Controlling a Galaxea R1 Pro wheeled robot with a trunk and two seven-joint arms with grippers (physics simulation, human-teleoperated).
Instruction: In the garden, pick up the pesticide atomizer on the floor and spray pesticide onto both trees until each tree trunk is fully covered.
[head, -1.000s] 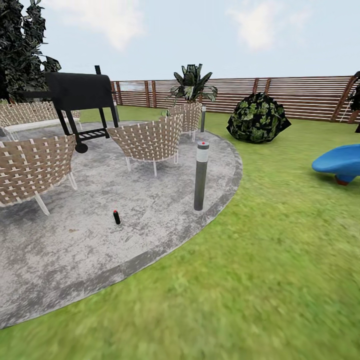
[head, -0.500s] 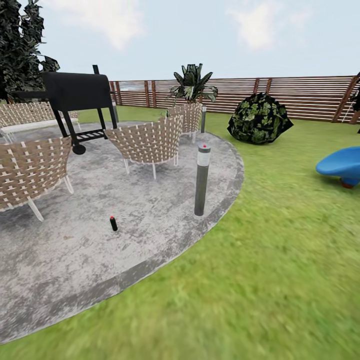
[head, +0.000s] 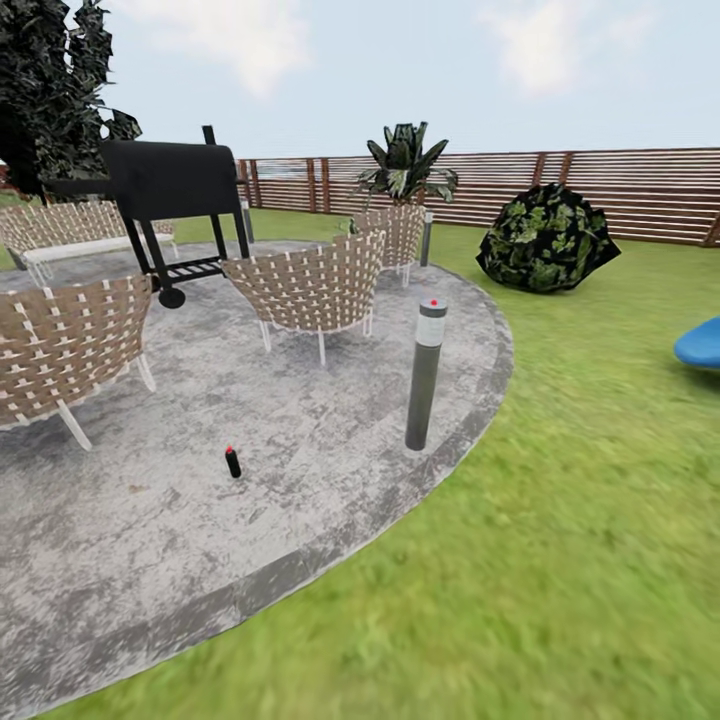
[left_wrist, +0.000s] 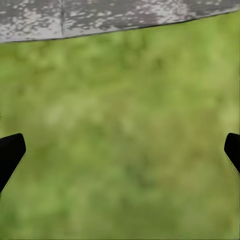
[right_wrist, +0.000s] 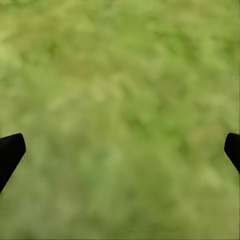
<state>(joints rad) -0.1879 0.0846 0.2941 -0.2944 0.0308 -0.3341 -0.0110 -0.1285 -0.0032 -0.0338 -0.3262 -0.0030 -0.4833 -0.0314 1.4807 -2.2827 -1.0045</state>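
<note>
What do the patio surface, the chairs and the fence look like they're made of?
Patio: looks like stone or concrete, matte mottled grey with a darker rim band. Chairs: woven tan straps, wicker-like, on thin pale legs, probably metal. Fence: brown horizontal slats on posts, seemingly wood. It is a render, so these are appearances only.

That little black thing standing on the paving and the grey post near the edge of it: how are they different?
The little black thing is far shorter than the grey post, barely rising off the paved patio. It is black all over with a red tip; the post is dark grey with a pale band under its cap and a small red dot on top. It stands out on the open paving, the post beside the rim. Both stand upright on the patio.
</note>
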